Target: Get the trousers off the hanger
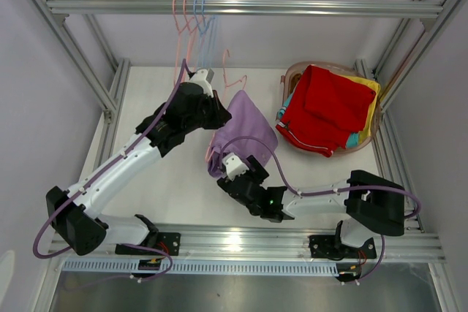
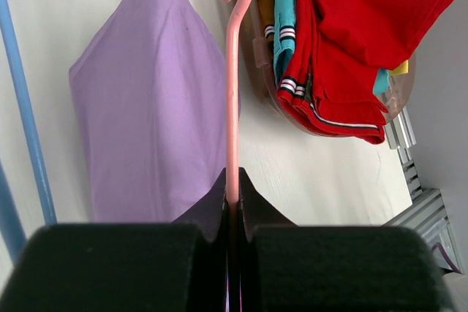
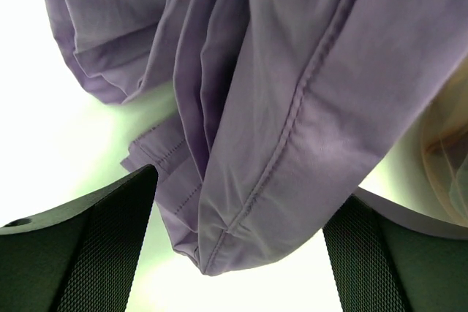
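Done: red trousers (image 1: 325,107), yellow pair (image 1: 373,90) and teal pair (image 2: 284,5) lie in the tub (image 1: 291,72)
Remaining: lavender trousers (image 1: 247,123) hang on the pink hanger (image 2: 232,93)
Left end effector (image 2: 232,199): clamped on the hanger
Right end effector (image 3: 238,250): wide, hem between its fingers, ungripped

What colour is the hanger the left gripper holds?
Pink; the hanger shows best in the left wrist view.

You have the hanging trousers (image 1: 245,126) mid-bench (image 1: 183,180), on the hanger (image 2: 232,107) pinched between the left fingers (image 2: 212,213). The right fingers (image 3: 95,253) stand either side of their lower end. To their right, the tub (image 1: 289,77) holds the other trousers (image 1: 329,104). Behind, spare hangers (image 1: 191,20) hang on the rail (image 1: 307,9).
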Tool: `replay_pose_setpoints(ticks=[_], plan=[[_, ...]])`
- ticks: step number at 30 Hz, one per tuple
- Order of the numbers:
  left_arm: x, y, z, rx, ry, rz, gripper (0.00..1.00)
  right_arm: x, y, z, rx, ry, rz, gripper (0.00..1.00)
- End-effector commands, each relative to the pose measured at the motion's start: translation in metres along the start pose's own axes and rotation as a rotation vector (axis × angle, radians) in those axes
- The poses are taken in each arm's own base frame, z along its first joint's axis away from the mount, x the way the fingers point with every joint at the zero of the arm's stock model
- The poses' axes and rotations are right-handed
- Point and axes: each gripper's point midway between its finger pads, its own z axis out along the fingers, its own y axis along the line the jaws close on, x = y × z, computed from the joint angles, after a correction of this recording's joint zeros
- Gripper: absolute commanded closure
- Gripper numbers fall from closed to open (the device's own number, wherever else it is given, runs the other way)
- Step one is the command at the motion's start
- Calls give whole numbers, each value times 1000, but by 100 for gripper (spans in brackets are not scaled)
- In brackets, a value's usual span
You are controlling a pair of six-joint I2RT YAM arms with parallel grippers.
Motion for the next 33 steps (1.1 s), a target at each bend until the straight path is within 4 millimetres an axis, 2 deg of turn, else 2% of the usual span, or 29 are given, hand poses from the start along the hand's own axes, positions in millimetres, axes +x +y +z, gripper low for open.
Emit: replay_pose_setpoints(ticks=[1,5,8,10,11,14,23,33], plan=[[-48,-26,-24,93,-145,7,100,-8,-8,0,43,-29,51,10],[-47,-26,-23,92,-142,1,99,-19,-17,11,131,-101,101,10],[-47,-26,-21,91,-141,3,100,-27,-24,20,181,-169,34,10],[-48,-26,-22,92,-144,6,100,-37,-28,24,217,-220,55,11],[-46,-25,-21,89,-139,6,99,-34,-28,28,226,-222,45,11],[-45,-30,-22,111,-128,8,99,-41,-32,31,246,-260,52,11],[-43,-32,-21,125,-117,3,99,-70,-48,22,280,-353,68,12],[-41,-33,-20,133,-109,-2,99,-96,-54,16,290,-430,90,12]])
